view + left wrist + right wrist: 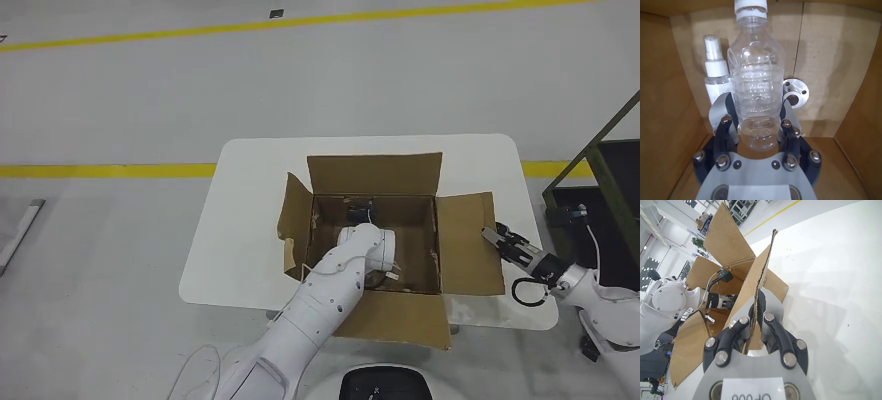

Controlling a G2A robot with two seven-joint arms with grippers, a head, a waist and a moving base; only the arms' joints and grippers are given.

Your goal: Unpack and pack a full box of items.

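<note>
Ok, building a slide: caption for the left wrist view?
Left pincer opening around a clear plastic bottle inside the cardboard box, beside a spray bottle and metal flange.

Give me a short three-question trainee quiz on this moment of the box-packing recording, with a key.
1. True or false: the left gripper is shut on the clear bottle inside the box.
2. What does the right gripper clamp? A) a cup B) the box's side flap C) nothing
3. Which two other items are in the box with the bottle?
Key: 1 false; 2 B; 3 the white spray bottle and the metal flange.
</note>
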